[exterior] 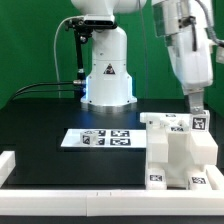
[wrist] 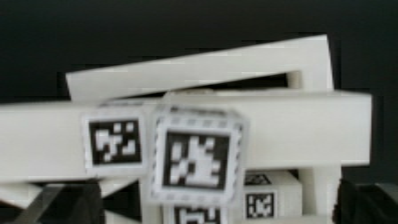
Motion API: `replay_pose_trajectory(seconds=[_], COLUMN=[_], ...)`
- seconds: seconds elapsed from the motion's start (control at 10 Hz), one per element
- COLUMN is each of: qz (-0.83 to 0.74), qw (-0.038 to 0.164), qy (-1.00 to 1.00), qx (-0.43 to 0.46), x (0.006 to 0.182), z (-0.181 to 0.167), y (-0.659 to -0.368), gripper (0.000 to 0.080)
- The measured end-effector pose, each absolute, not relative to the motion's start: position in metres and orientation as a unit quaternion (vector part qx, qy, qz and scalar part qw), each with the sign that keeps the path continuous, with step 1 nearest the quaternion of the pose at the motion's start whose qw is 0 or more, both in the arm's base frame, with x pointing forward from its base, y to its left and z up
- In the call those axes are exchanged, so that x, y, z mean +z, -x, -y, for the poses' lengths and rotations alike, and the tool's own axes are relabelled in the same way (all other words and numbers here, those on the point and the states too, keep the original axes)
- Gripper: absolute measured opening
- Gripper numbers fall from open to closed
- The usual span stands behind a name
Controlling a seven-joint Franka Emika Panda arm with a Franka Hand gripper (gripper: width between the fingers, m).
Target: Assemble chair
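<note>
1. Gripper hung over the chair; its fingers were spread.
2. Chair stood on the table, at the exterior view's right, beside the marker board.

Pincer vertical, pointing down

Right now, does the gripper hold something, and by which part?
No, it holds nothing. The gripper is low at a tagged white chair part on the stack, but its fingers are spread.
</note>
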State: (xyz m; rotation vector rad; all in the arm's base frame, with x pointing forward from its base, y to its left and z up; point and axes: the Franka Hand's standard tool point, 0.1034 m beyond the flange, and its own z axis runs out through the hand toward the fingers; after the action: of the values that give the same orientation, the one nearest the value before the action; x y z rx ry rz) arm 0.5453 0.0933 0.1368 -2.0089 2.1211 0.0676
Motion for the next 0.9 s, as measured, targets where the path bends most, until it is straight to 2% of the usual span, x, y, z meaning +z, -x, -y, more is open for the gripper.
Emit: replay_pose_trajectory(seconds=[0.2,0.6,0.8,0.9], qz=[-0.671,-0.602,-0.625,-0.651], qw=[0.114,0.114,0.125,0.122], qy=[0.732,0.790,0.770,0.749], qx=[0.027,0.016,0.017,0.021], x=[0.144,0.142,0.132,0.124], z=[-0.078,-0.079,-0.050,-0.030], y=[-0.534,-0.534,-0.522,-0.510], gripper=[0.0649,0.0649,0.0649,0.0649])
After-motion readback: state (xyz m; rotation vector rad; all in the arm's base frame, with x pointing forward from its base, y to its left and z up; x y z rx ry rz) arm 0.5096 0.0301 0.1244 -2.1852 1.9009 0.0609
